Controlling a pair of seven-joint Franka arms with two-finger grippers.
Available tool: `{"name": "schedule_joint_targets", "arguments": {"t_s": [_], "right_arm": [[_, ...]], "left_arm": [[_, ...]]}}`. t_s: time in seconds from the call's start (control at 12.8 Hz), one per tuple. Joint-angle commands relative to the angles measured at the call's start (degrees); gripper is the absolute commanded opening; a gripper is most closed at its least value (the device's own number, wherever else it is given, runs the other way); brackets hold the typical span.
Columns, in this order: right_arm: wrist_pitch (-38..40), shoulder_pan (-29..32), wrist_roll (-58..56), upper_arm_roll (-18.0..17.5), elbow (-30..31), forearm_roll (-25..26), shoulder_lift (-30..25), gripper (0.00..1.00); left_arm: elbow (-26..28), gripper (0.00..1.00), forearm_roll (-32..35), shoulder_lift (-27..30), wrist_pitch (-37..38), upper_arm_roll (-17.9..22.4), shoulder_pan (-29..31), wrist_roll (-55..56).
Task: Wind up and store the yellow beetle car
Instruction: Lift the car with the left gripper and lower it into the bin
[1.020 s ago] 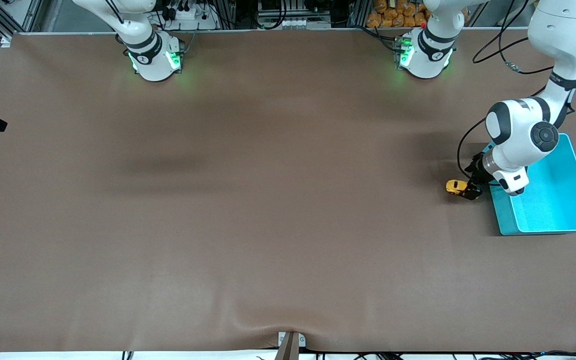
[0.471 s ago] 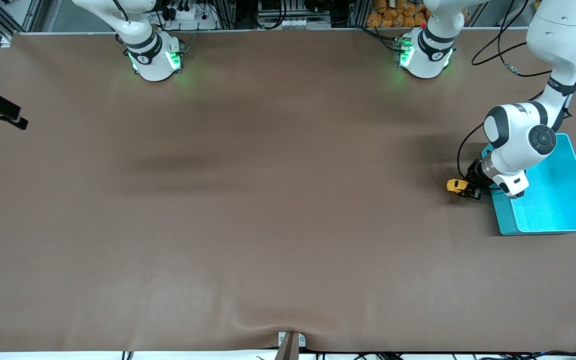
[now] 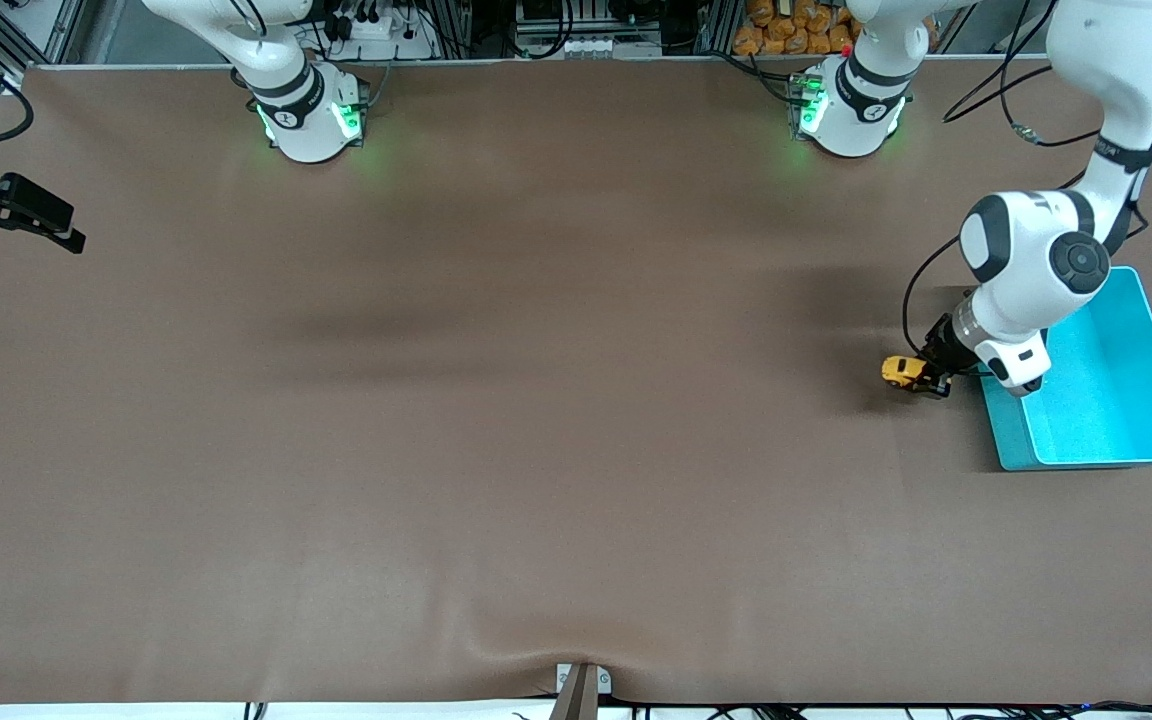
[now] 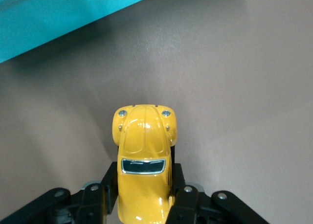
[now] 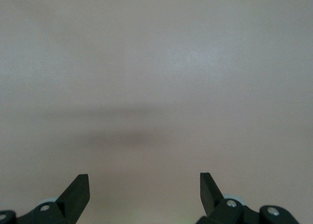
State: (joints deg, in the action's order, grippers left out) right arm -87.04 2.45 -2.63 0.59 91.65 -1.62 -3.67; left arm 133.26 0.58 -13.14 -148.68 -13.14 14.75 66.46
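Note:
The yellow beetle car [image 3: 898, 370] is on or just above the brown table, beside the turquoise bin [image 3: 1011, 440] on the side toward the right arm's end. My left gripper [image 3: 921, 378] is shut on the car's rear half. In the left wrist view the car [image 4: 144, 145] points away from the gripper [image 4: 144, 180], with a black finger [image 4: 108, 177] on each flank; whether the wheels touch the table is hidden. My right gripper [image 3: 68, 228] hangs open and empty over the table's edge at the right arm's end. In its own view the gripper [image 5: 143, 181] shows only bare table.
The turquoise bin is empty, and its wall [image 4: 58, 13] shows close to the car in the left wrist view. The left arm's white forearm [image 3: 1031, 270] hangs over the bin's edge. A small metal bracket [image 3: 581, 685] sits at the table edge nearest the front camera.
My left gripper has carried the car a little away from the bin, toward the right arm's end. My right gripper has come farther in over the table.

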Motion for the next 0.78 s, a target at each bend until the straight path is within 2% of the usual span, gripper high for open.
{"name": "schedule_joint_targets", "arguments": {"t_s": [0.0,0.24,0.55,0.71], "right_arm": [[-0.68,-1.74,0.96,0.46,1.96,1.27,-1.69,1.0],[-0.32,-4.72,0.96,2.56,1.96,1.97,-1.69,1.0],[-0.24,-6.14,0.6,3.89,1.96,1.97,-1.26,1.0],[-0.32,-6.05,0.69,3.8,1.87,1.97,-0.38,1.0]], "left_arm": [[0.95,0.0,-0.5,8.2,7.06,-0.04,0.2,-2.37],[-2.73,0.0,-0.5,10.76,15.4,0.31,0.9,-9.3],[-10.46,0.0,-0.41,11.21,24.65,0.49,8.44,-26.42],[-11.44,0.0,-0.32,10.86,25.45,0.57,11.26,-35.04]]}}
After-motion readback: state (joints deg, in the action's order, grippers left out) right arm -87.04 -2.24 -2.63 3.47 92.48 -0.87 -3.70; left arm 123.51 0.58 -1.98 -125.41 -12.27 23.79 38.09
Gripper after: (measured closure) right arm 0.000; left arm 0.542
